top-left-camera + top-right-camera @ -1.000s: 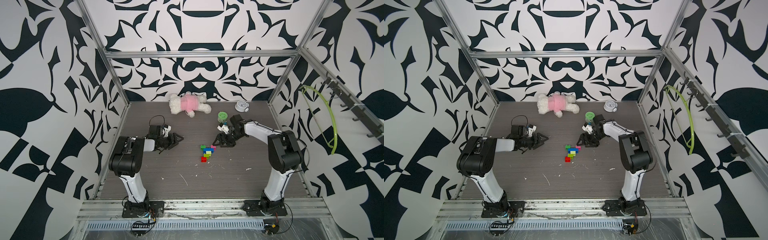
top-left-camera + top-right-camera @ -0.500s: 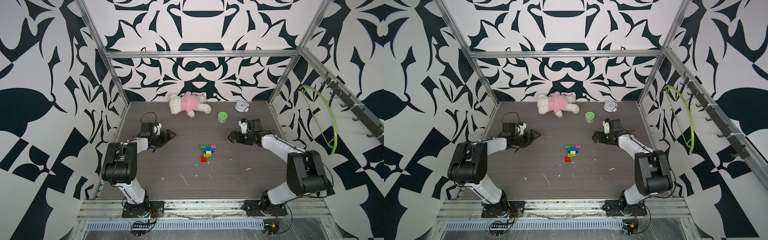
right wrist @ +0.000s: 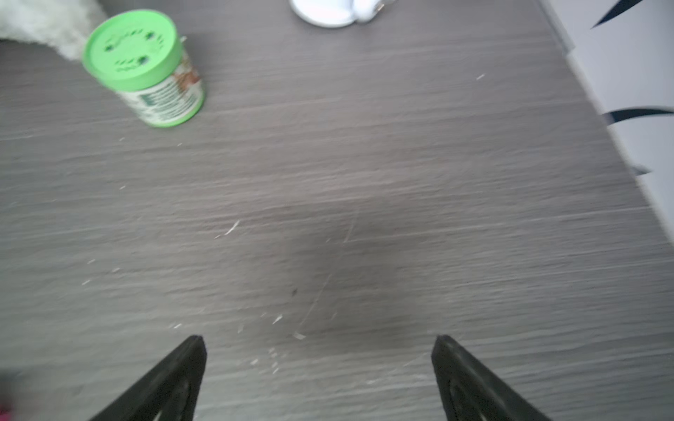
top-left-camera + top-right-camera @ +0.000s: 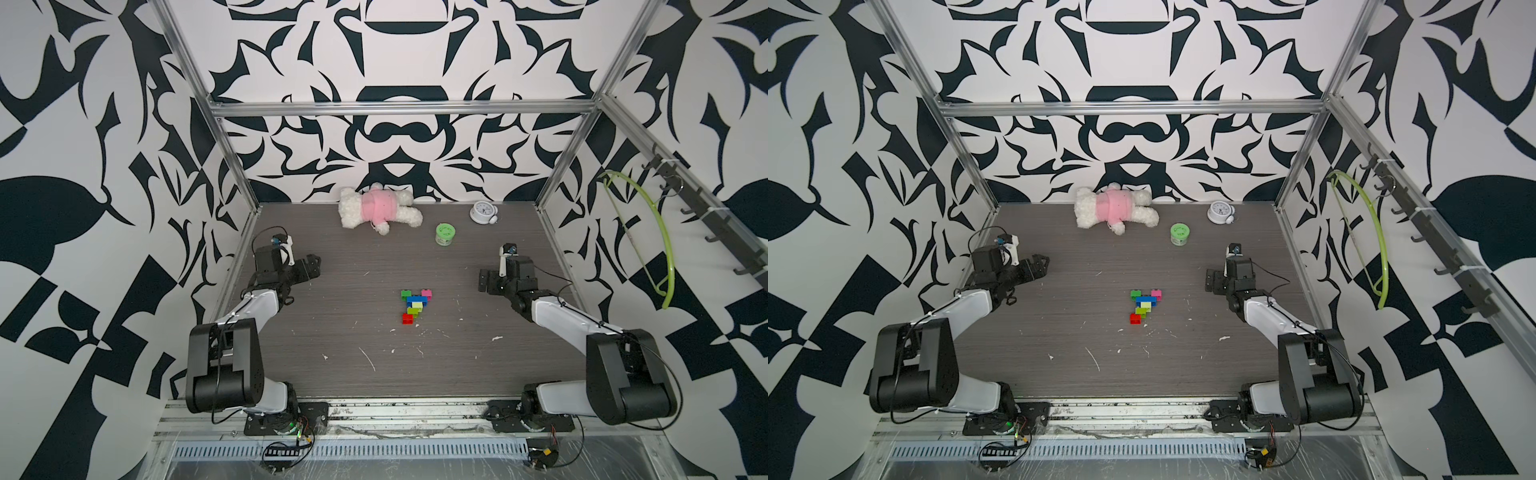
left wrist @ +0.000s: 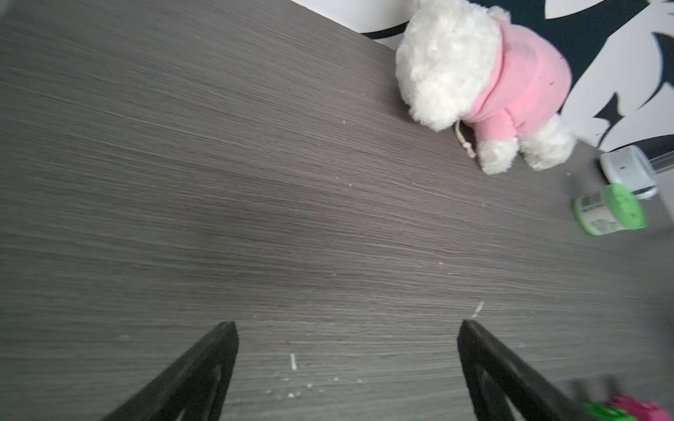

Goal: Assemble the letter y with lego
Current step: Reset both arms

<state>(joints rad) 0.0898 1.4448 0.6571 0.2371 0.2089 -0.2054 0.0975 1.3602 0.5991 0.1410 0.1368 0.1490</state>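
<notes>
Though in view, jar [image 3: 146, 73] label illegible.

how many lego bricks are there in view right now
6, joined in one cluster: green brick and pink brick farthest back, blue bar next, then pale yellow-green brick, lime brick, red brick at the near end. Any brick underneath would be hidden.

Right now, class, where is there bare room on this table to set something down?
Bare: the strip between the letter y and the front rail, plus both sides of it, out to the left fingers and right fingers. Crowded: back edge, with teddy bear, green-lidded jar, alarm clock.
</notes>
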